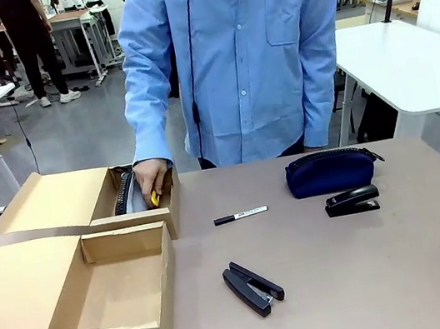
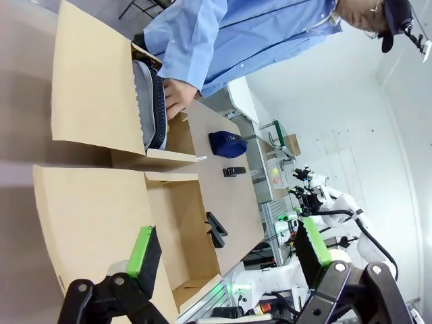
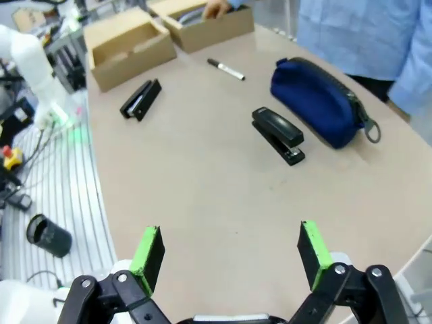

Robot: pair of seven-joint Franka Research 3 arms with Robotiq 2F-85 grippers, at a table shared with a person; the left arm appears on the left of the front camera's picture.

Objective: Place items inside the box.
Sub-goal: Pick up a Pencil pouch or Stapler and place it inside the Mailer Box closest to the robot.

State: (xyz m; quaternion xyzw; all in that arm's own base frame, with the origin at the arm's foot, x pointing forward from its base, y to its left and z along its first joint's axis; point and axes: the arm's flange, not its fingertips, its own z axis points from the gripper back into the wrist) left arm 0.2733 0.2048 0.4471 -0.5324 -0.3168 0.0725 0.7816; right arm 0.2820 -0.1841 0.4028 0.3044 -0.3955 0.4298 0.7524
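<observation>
Person's hand (image 1: pixel 152 176) holds yellow knife (image 1: pixel 155 198) inside far box (image 1: pixel 149 218), beside grey case (image 1: pixel 128 198). Marker (image 1: pixel 240 215) mid-table; near stapler (image 1: pixel 254 286), far stapler (image 1: pixel 352 201), navy pouch (image 1: pixel 328 172) right. Left gripper (image 2: pixel 228 246) fingers apart, right gripper (image 3: pixel 231 248) likewise.

Taupe table (image 1: pixel 406 268), white side table (image 1: pixel 414 64), blue shirt (image 1: pixel 245 59)

matt cardboard box (image 1: pixel 109 310), navy cloth pouch (image 1: pixel 329 171)

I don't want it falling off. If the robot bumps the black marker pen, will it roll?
Probably yes: the black marker pen looks round and slim, lying flat on the smooth table, so a sideways nudge may roll it. It looks stiff and light.
</observation>
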